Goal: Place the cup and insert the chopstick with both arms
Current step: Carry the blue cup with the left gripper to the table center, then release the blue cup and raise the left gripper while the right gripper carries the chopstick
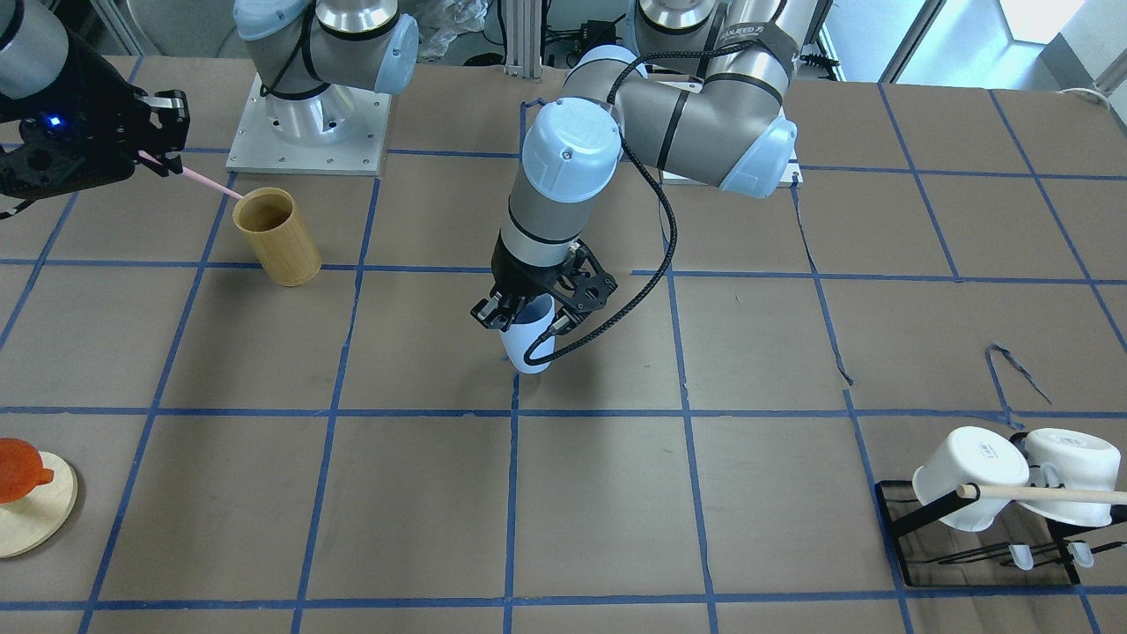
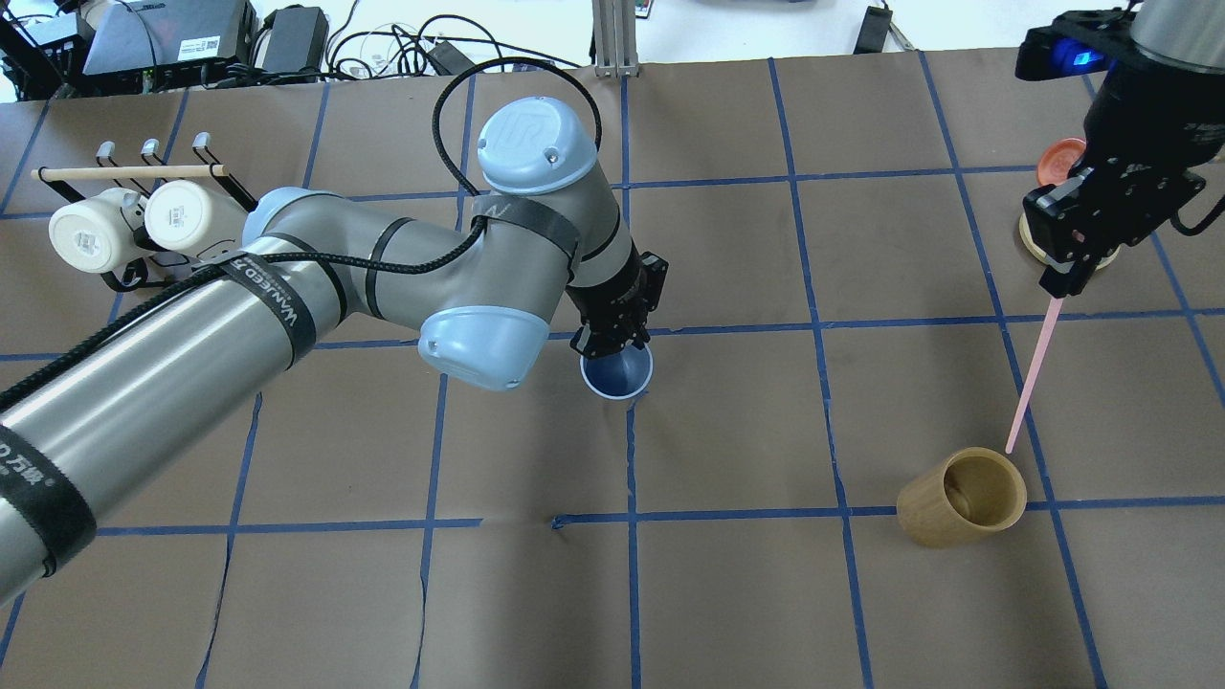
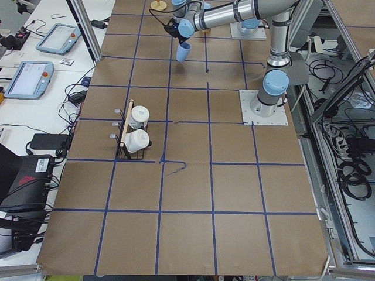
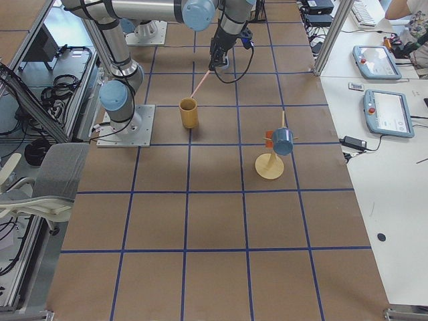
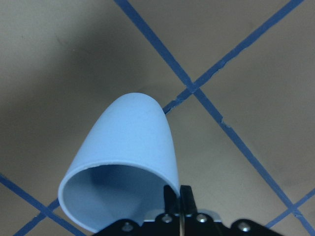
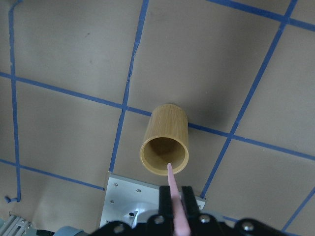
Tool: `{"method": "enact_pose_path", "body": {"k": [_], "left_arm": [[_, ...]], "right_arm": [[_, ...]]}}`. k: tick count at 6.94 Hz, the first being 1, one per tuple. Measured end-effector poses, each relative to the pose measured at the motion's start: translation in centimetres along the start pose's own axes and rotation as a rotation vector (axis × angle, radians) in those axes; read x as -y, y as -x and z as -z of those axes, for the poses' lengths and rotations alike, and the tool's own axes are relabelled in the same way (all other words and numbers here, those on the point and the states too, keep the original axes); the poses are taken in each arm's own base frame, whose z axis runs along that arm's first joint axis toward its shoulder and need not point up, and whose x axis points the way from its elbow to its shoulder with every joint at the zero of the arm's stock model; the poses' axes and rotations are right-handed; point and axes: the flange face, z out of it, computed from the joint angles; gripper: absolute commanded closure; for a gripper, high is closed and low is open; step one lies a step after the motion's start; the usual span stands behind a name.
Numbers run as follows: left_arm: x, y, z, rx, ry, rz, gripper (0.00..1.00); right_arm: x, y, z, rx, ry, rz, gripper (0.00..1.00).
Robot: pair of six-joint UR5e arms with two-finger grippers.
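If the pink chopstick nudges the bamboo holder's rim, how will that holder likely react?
The bamboo holder stands tall, narrow and unsupported, so it might tip or slide. Its walls look thick, so damage seems unlikely. The pink chopstick, held at one end by the right gripper, may flex slightly.

**Both grippers loaded over the taped table**

Near the middle of the table (image 1: pixel 775 493), which is brown paper crossed by blue tape lines, the left gripper (image 1: pixel 528 306) clamps the rim of a pale blue cup (image 1: pixel 526 345). The cup hangs tilted, and whether its base touches the paper cannot be told.

Towards the corner by the robot's right base, the right gripper (image 1: pixel 157 150) pinches a pink chopstick (image 1: pixel 195 177). It slants down, with its tip at the rim of an upright bamboo holder (image 1: pixel 277 236).

At the operators' edge, one corner carries a black rack (image 1: pixel 916 515) with two white mugs (image 1: pixel 968 480) beside a wooden dowel (image 1: pixel 1057 495). At the other end, an orange cup (image 1: pixel 18 468) sits on a round wooden stand (image 1: pixel 40 519)
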Motion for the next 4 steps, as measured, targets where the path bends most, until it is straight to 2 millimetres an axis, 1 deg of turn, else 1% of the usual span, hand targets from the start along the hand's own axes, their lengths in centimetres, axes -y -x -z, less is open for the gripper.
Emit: {"method": "enact_pose_path", "body": {"k": [1, 2, 3, 4], "left_arm": [[-1.0, 0.0, -0.3, 0.006, 0.016, 0.007, 1.0], [-1.8, 0.0, -0.5, 0.006, 0.035, 0.01, 0.17], [-2.1, 0.0, -0.6, 0.006, 0.044, 0.005, 0.08], [-2.2, -0.1, -0.3, -0.002, 0.042, -0.003, 0.08]], "right_arm": [[0.6, -0.2, 0.4, -0.013, -0.043, 0.001, 1.0], [1.1, -0.3, 0.8, -0.011, -0.087, -0.001, 1.0], [1.5, -0.4, 1.4, -0.012, -0.147, -0.003, 1.0], [1.8, -0.3, 2.0, -0.017, -0.197, -0.003, 1.0]]}}
